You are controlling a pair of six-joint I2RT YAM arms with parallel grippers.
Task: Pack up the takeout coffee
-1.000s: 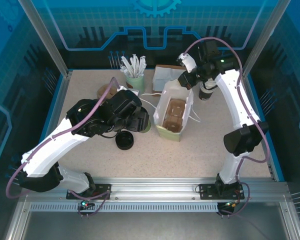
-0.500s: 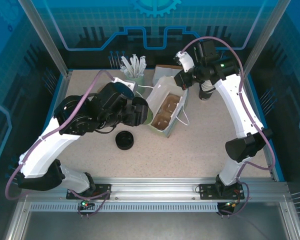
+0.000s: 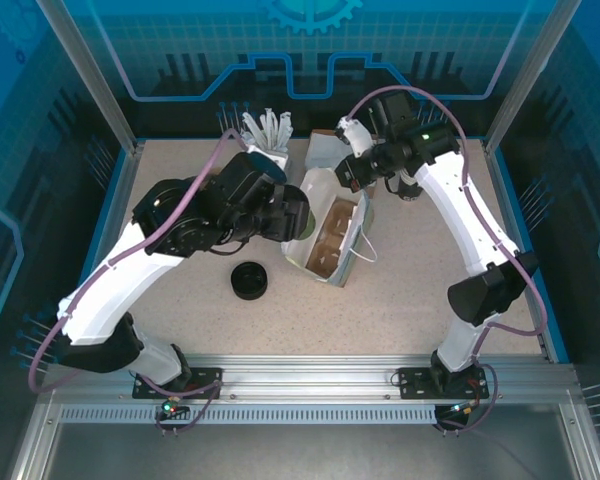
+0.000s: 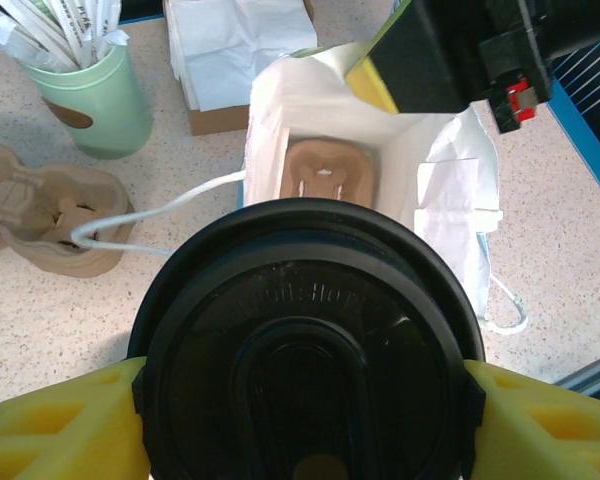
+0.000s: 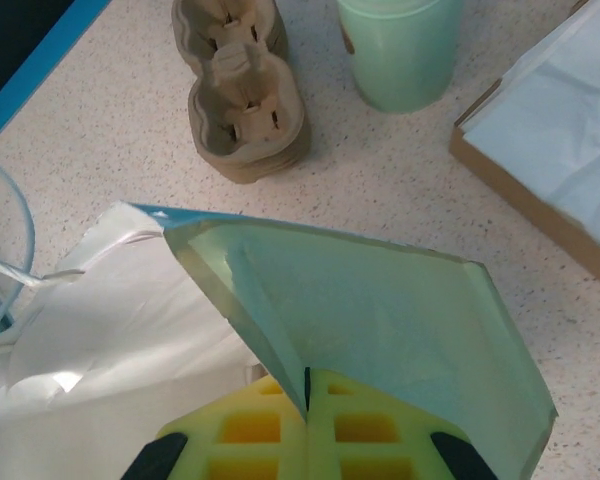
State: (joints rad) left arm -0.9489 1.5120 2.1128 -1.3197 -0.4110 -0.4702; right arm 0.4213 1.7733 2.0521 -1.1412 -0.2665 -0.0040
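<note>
The left gripper (image 4: 302, 425) is clamping the takeout coffee (image 4: 305, 300) just before the tilted paper bag (image 4: 450, 200), whose rim the right gripper (image 5: 306, 420) is pinching, so the cup is not yet going inside.

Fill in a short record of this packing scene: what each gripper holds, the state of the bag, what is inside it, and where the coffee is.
Left gripper: grips the takeout coffee
Right gripper: shut on the rim of the paper bag
Bag state: mouth open
Inside bag: cardboard cup carrier
Coffee position: outside the bag, near its mouth
</note>
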